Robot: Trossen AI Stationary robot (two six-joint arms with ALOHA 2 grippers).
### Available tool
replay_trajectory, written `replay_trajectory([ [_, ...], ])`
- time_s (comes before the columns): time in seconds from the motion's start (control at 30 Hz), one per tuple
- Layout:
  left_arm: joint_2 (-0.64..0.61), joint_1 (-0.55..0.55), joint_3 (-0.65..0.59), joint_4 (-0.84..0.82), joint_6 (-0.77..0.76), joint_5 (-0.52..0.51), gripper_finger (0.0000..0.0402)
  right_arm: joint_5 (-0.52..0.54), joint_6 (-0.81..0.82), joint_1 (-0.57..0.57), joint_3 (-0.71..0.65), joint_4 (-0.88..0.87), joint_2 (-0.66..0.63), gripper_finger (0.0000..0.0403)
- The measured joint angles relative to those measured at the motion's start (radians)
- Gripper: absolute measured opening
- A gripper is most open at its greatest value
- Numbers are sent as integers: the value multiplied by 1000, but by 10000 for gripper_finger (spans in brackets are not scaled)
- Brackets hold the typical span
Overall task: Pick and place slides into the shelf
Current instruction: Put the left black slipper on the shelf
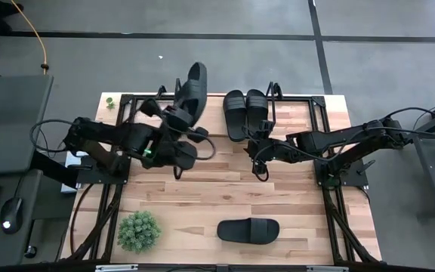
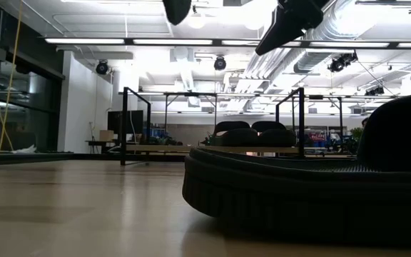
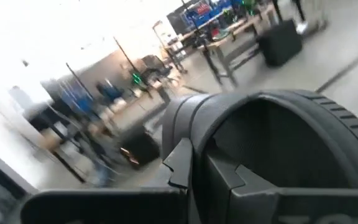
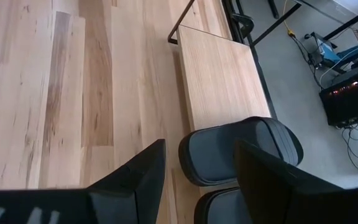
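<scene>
My left gripper (image 1: pixel 177 115) is shut on one black slide (image 1: pixel 192 87), held high over the left part of the shelf (image 1: pixel 297 113). This slide fills the left wrist view (image 3: pixel 266 124), and its tip shows at the top of the low view (image 2: pixel 177 8). Two slides (image 1: pixel 245 113) lie side by side, soles down, on the shelf's board; they also show in the right wrist view (image 4: pixel 241 149). Another slide (image 1: pixel 248 230) lies flat on the table near the front edge. My right gripper (image 1: pixel 260 155) is open and empty, just in front of the two shelved slides. My left gripper holds the slide by the side of its strap. In the wrist view one finger (image 3: pixel 179 165) lies outside the sole's edge and the other (image 3: pixel 232 180) below the strap's arch. The slide is lifted clear and slants up toward the far edge.
A small green plant (image 1: pixel 138 230) stands at the table's front left. The shelf's black wire end frames (image 1: pixel 127 106) (image 1: pixel 322 106) rise at both ends of the board. The board's left half (image 4: pixel 219 81) is bare wood.
</scene>
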Motion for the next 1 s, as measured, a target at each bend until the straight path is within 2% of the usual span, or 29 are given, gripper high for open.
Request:
replay_trajectory([
  [0.17,36,-2,0,-8,399,49,10,0,-1,0,0,-2,0,179],
  [0.3,40,-1,-2,-33,571,144,10,0,0,0,0,2,0,179],
  [0.57,16,-21,-2,-35,468,292,10,0,4,0,0,2,0,179],
  [0.7,15,-22,-2,-26,441,501,10,0,4,0,0,2,0,179],
  [0.83,15,12,7,-41,445,668,10,0,4,0,0,2,0,179],
  [0.93,15,61,47,-75,446,881,10,0,4,0,0,2,0,179],
  [1.0,15,94,79,-86,446,976,10,0,4,0,0,2,0,179],
])
